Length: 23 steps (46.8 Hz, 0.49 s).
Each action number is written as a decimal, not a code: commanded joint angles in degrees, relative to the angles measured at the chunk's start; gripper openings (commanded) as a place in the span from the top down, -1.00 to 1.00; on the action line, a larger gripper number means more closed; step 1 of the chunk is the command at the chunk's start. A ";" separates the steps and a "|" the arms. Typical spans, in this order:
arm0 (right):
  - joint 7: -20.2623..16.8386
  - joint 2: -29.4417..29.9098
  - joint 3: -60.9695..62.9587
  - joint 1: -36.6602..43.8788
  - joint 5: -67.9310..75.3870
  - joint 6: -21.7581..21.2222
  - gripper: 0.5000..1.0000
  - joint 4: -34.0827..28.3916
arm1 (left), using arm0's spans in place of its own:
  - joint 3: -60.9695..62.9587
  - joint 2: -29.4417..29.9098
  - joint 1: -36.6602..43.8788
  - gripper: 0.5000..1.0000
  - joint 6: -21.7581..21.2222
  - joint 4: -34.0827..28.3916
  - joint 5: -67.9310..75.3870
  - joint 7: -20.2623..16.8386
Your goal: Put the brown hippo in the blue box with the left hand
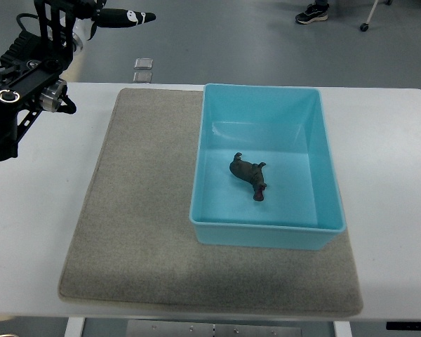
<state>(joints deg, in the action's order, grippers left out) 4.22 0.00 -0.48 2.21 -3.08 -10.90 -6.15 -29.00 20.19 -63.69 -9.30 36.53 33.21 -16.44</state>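
Across nearly the whole depth of the white tabletop point(393, 210), a grey mat point(133, 232) is lying flat, and its front edge is reaching almost to the tabletop's near edge. Sitting on the right part of this mat is the blue box point(328, 168), with its open side facing up. The brown hippo point(249, 173) is lying on the floor of the box, a little left of the middle, apart from all four walls, and its reddish mouth is pointing toward the near side. Farther back, at the left edge, the left arm point(17, 98) is hanging over the tabletop's far left corner, well apart from the box. The left robot hand point(116, 17) is holding nothing, and one dark finger with a white tip is sticking out to the right. Beyond the tabletop, two small square plates point(143, 69) are lying on the grey floor point(252, 42), and a shoe point(312, 12) is showing at the far edge.
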 commanded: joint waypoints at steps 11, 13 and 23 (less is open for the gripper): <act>0.00 0.00 0.04 -0.01 0.00 0.00 -0.74 0.00 | -0.26 0.20 1.02 -0.99 3.05 -2.69 -25.90 0.10; 0.00 0.00 -0.05 -0.01 0.00 0.00 -0.74 0.00 | -0.44 0.11 1.55 -0.99 4.89 -3.04 -28.36 0.10; 0.00 0.00 -0.05 -0.01 0.00 0.00 -0.74 0.00 | -0.53 -0.42 2.08 -0.99 16.76 -7.61 -37.60 0.01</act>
<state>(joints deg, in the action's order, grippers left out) 4.23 0.00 -0.45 2.20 -3.08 -10.90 -6.15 -29.46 20.11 -61.75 3.36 30.48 -2.27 -16.35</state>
